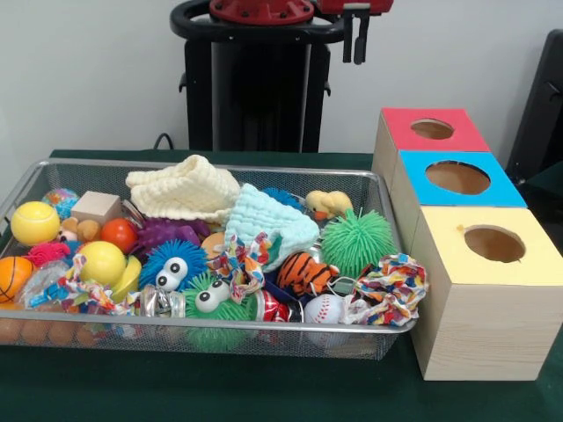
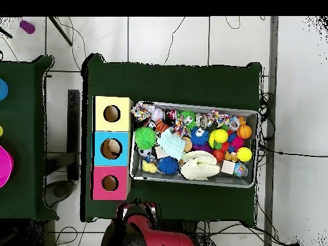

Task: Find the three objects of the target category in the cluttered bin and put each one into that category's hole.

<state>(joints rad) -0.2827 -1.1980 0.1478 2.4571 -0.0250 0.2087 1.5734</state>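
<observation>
A wire mesh bin (image 1: 220, 326) (image 2: 192, 182) is piled with toys: yellow balls (image 1: 35, 222), a baseball (image 1: 325, 309), a green spiky ball (image 1: 357, 241) (image 2: 145, 137), a blue fuzzy creature with eyes (image 1: 171, 265), a tiger toy (image 1: 303, 272), a rubber duck (image 1: 327, 204), a cream cloth (image 1: 185, 187) (image 2: 198, 165) and a pale blue cloth (image 1: 266, 220). Beside it stand three boxes with round holes: red (image 1: 400, 123) (image 2: 99, 173), blue (image 1: 506, 189) (image 2: 99, 138), yellow (image 1: 457, 259) (image 2: 102, 106). My gripper (image 1: 355, 40) hangs closed and empty, high behind the bin.
The bin also holds an orange basketball (image 1: 10, 275), a wooden block (image 1: 95, 207), a purple spiky toy (image 1: 167, 233), a green fuzzy creature (image 1: 211, 303) and colourful rope knots (image 1: 387, 286). Everything rests on a dark green table (image 1: 264, 387). A second green table (image 2: 19, 128) stands apart.
</observation>
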